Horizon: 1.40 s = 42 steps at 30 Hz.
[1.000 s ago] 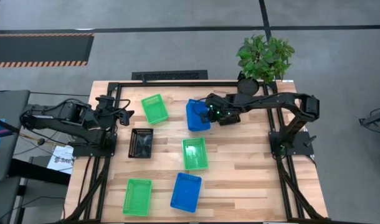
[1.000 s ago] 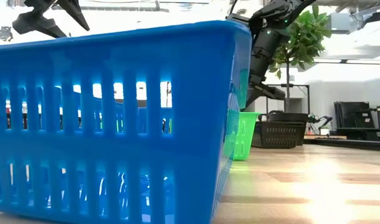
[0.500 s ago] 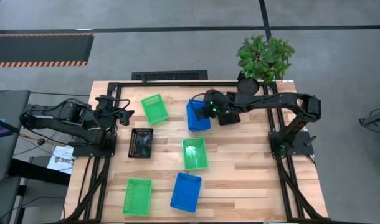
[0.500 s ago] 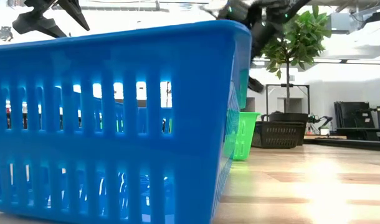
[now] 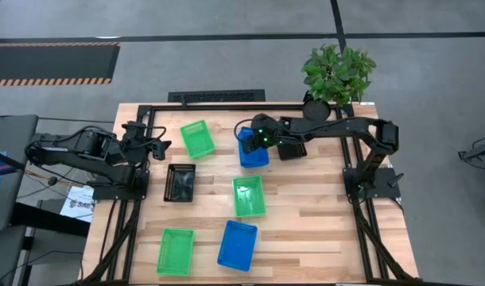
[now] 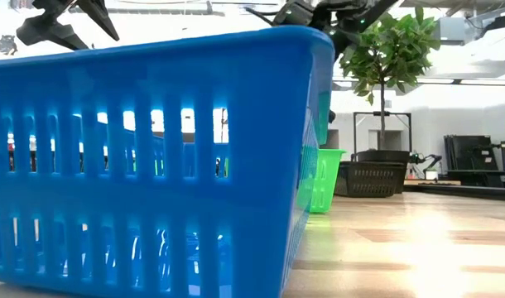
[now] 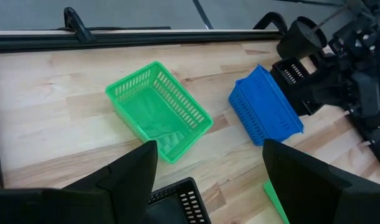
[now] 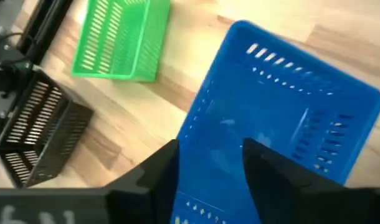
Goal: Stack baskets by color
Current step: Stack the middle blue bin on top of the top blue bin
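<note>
A blue basket (image 5: 253, 148) sits on the table at far centre, also in the right wrist view (image 8: 271, 118) and the left wrist view (image 7: 265, 107). My right gripper (image 5: 256, 135) (image 8: 209, 186) hangs part open above its left side. Another blue basket (image 5: 238, 243) (image 6: 153, 165) lies at the near edge. Green baskets lie at far left (image 5: 197, 137), at centre (image 5: 248, 195) and at near left (image 5: 175, 251). One black basket (image 5: 180, 182) lies left of centre, and another (image 5: 292, 149) lies under my right arm. My left gripper (image 5: 153, 148) (image 7: 209, 186) waits open at the left.
A potted plant (image 5: 338, 73) stands at the table's far right corner, behind my right arm. A black frame rail (image 5: 219, 107) runs along the table's far edge. Bare wood (image 5: 314, 230) lies at the near right.
My right gripper has gone up and toward the table's left edge, from the blue basket's right rim to a place over the basket. The blue basket stays on the table.
</note>
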Available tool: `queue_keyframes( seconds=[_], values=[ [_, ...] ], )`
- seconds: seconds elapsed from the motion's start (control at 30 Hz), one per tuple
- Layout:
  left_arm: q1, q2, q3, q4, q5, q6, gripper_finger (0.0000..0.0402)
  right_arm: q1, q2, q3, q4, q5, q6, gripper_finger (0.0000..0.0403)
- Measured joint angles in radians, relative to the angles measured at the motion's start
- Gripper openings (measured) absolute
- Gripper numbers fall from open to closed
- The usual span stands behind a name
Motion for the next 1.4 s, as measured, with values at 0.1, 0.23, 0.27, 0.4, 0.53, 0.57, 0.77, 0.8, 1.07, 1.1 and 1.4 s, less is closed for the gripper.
queue_keyframes(
  seconds=[0.1,0.23,0.27,0.4,0.53,0.57,0.77,0.8,1.07,1.1,1.4],
  values=[
    [0.000,0.000,0.000,0.000,0.000,0.000,0.0278,0.007,0.042,0.031,-0.002,0.000,0.011,0.0217],
    [0.000,0.000,0.000,0.000,0.001,0.001,0.0278,0.021,0.102,0.076,-0.006,-0.002,0.008,0.0216],
    [0.000,0.000,0.000,0.000,0.002,0.001,0.0278,0.022,0.117,0.091,-0.005,-0.002,0.008,0.0214],
    [0.000,0.000,0.000,-0.001,0.008,0.001,0.0278,0.029,0.155,0.154,-0.103,0.003,0.012,0.0188],
    [0.000,0.000,0.000,-0.004,0.007,0.001,0.0278,0.035,0.165,0.223,-0.204,0.054,-0.015,0.0119],
    [0.000,0.000,0.000,-0.004,0.008,0.001,0.0278,0.035,0.165,0.237,-0.221,0.063,-0.027,0.0096],
    [0.000,0.000,0.000,-0.009,0.006,0.002,0.0278,0.033,0.164,0.288,-0.247,0.085,-0.078,0.0019],
    [0.000,0.000,0.000,-0.009,0.006,0.008,0.0278,0.032,0.164,0.291,-0.246,0.086,-0.078,0.0027],
    [0.000,0.000,0.000,-0.009,0.005,0.018,0.0278,0.039,0.164,0.292,-0.316,0.083,-0.114,0.0093],
    [0.000,0.000,0.000,-0.009,0.005,0.018,0.0278,0.041,0.164,0.292,-0.335,0.083,-0.108,0.0091],
    [0.000,0.000,0.000,-0.009,0.005,0.025,0.0278,0.045,0.164,0.309,-0.391,0.086,-0.141,0.0016]
  ],
)
